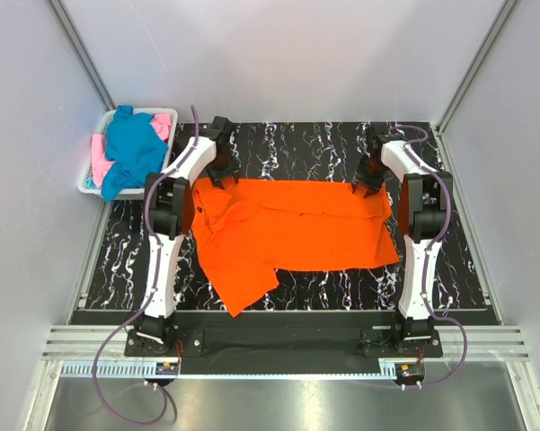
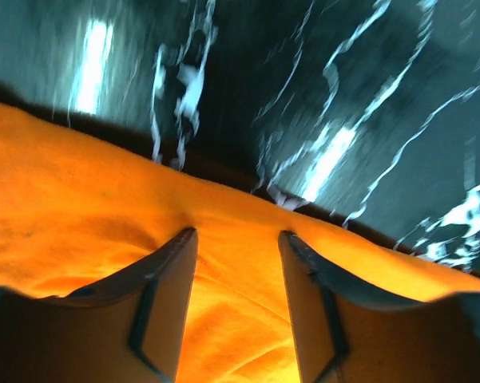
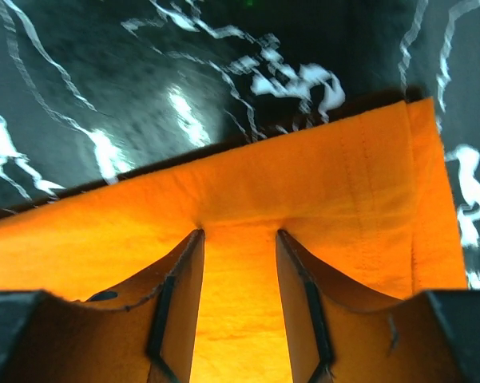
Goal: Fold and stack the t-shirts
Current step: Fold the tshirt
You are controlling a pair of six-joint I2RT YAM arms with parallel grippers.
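The bright orange t-shirt (image 1: pixel 287 229) lies spread across the black marbled table (image 1: pixel 287 144), with one part reaching toward the front left. My left gripper (image 1: pixel 220 176) is at its far left edge. In the left wrist view (image 2: pixel 238 233) the jaws stand apart, tips down on the orange cloth (image 2: pixel 80 207). My right gripper (image 1: pixel 367 185) is at the far right corner. In the right wrist view (image 3: pixel 240 233) its jaws also stand apart on the cloth (image 3: pixel 343 183), near the hemmed corner. The teal-blue t-shirt (image 1: pixel 130 148) and the pink t-shirt (image 1: pixel 99 163) lie bunched in the basket.
The white plastic basket (image 1: pixel 84 187) stands on the table's far left corner. Grey walls enclose the table on three sides. Bare marbled table shows beyond the shirt's far edge in the left wrist view (image 2: pixel 319 96) and the right wrist view (image 3: pixel 128 96).
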